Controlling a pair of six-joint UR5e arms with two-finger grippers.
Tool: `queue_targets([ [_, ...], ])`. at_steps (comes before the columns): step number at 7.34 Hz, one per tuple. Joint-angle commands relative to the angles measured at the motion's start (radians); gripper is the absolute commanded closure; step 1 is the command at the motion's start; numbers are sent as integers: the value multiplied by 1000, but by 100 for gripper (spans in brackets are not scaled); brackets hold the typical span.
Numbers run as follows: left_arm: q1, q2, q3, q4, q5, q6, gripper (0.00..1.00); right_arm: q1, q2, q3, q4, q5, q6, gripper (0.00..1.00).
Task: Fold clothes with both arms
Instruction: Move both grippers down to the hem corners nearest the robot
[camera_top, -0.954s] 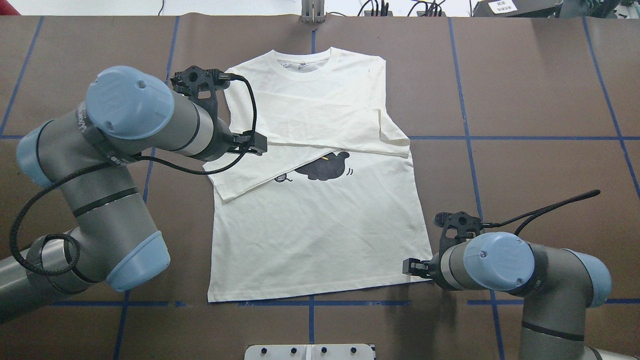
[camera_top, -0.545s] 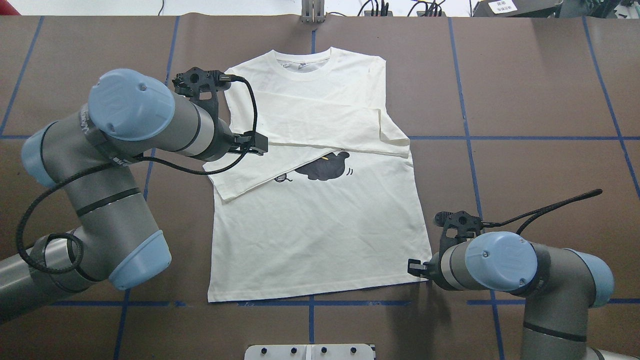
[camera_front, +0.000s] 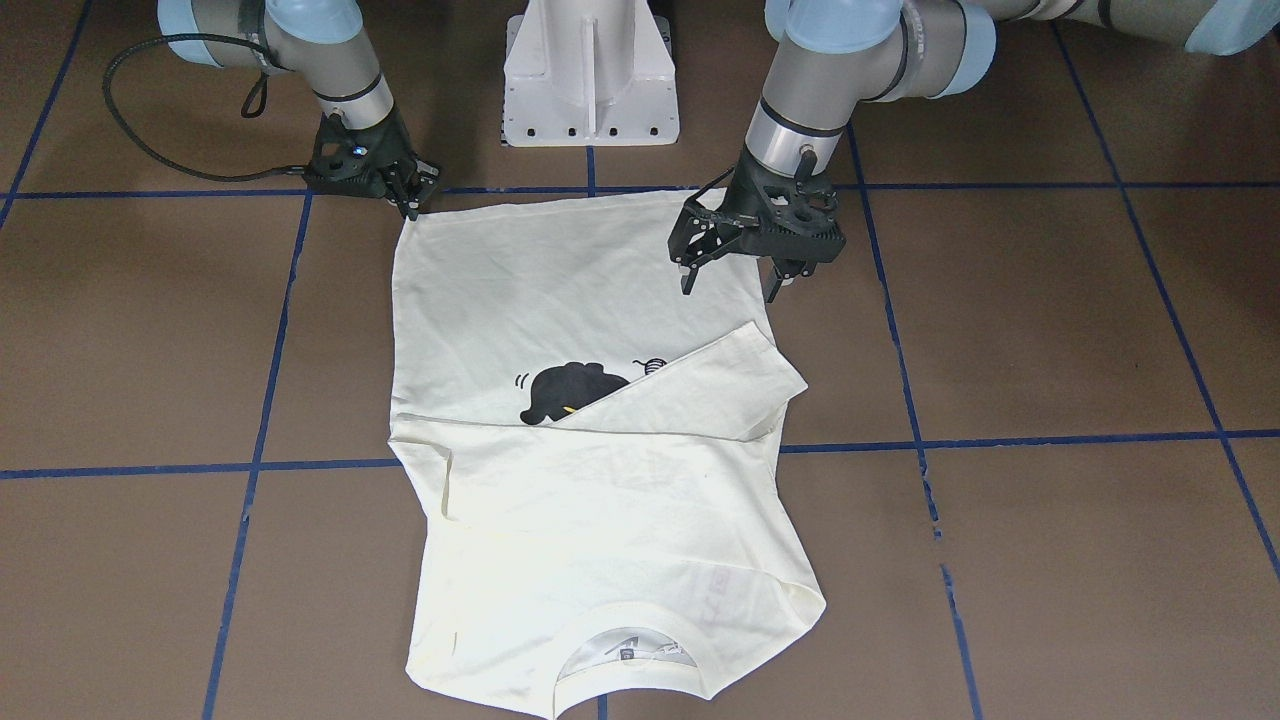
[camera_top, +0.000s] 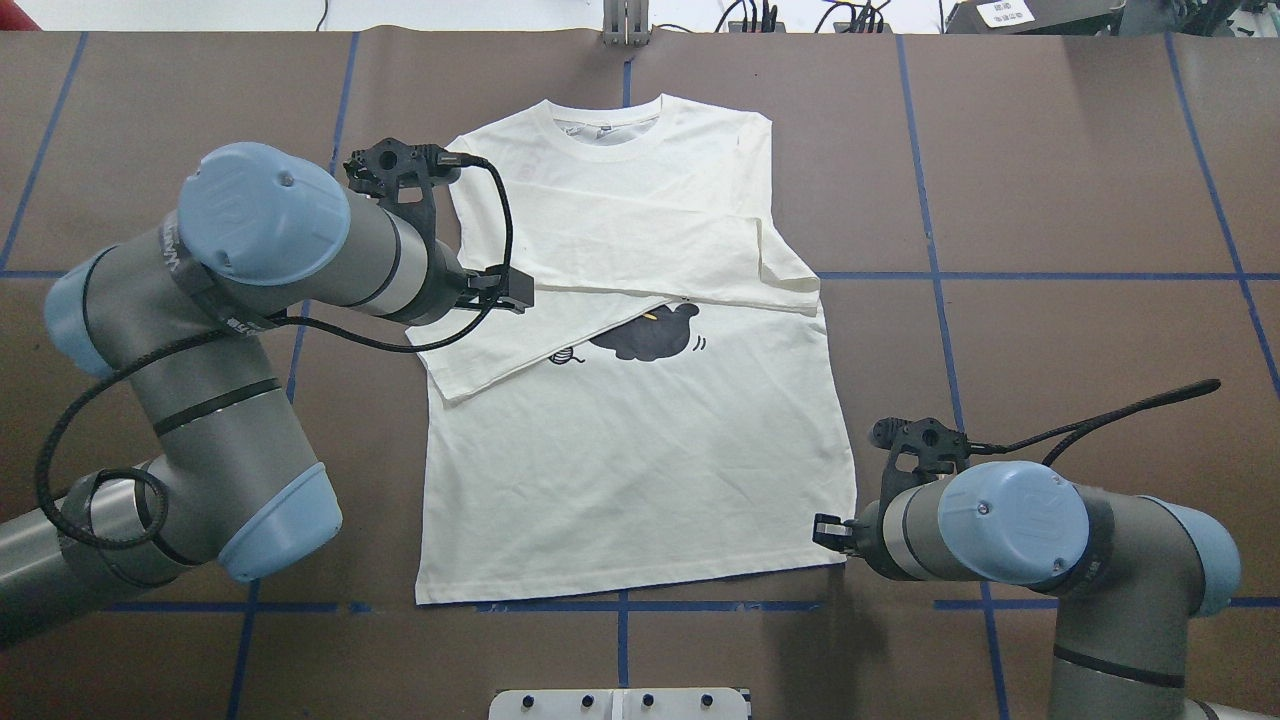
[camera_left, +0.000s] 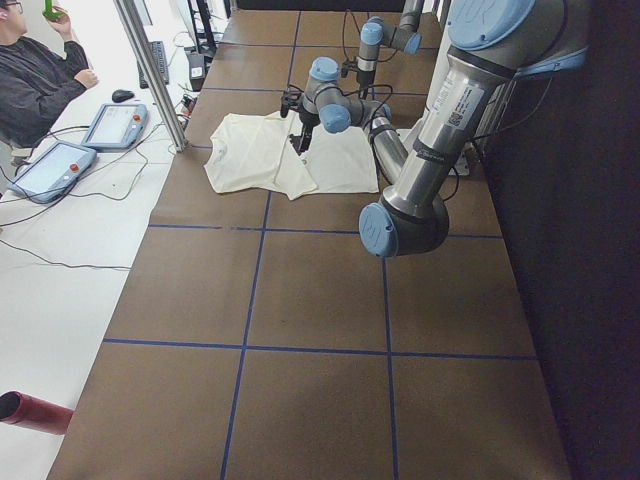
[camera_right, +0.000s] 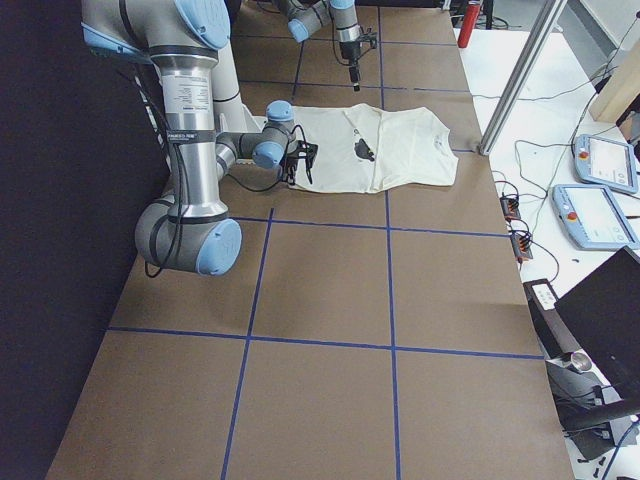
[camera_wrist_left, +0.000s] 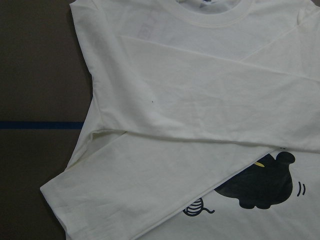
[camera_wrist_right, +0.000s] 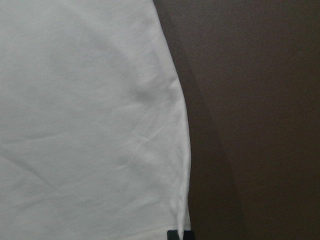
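Note:
The cream shirt (camera_top: 640, 470) lies flat on the brown table, collar away from the robot. Both sleeves are folded across the chest and partly cover the black cat print (camera_top: 645, 335). My left gripper (camera_front: 729, 290) hovers open above the shirt's side near the folded sleeve; it also shows in the overhead view (camera_top: 515, 290). Its wrist view shows the sleeves and print (camera_wrist_left: 175, 100), no fingers. My right gripper (camera_front: 412, 205) is low at the hem corner nearest the robot (camera_top: 825, 532) and looks shut on it. One fingertip (camera_wrist_right: 177, 235) sits at the shirt's edge (camera_wrist_right: 90, 125).
The white pedestal base (camera_front: 590, 70) stands at the robot's edge of the table. Blue tape lines cross the brown table (camera_top: 1050, 200). A seated person (camera_left: 40, 80) and teach pendants (camera_left: 110, 125) are beyond the far edge, beside a metal post (camera_left: 150, 70).
The right arm's elbow has shifted slightly to the right and the hem corner by its gripper has drawn in a little. The left arm has barely drifted.

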Motion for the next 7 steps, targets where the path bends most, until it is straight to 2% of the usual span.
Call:
queue_targets([
  [1,84,59,13,-20,-1,-185,1,18,7,36,0,0,1,100],
  [3,219,113,-37,-48,10,-389,4,35,13,36,2,-5,2,100],
  [4,270,186,-74,-48,19,-451,14,38,14,38,2,-5,2,100],
  [5,302,247,-100,-42,64,-461,15,41,16,38,3,-3,2,100],
  [7,360,324,-140,-21,77,-505,15,41,22,36,17,-5,2,100],
])
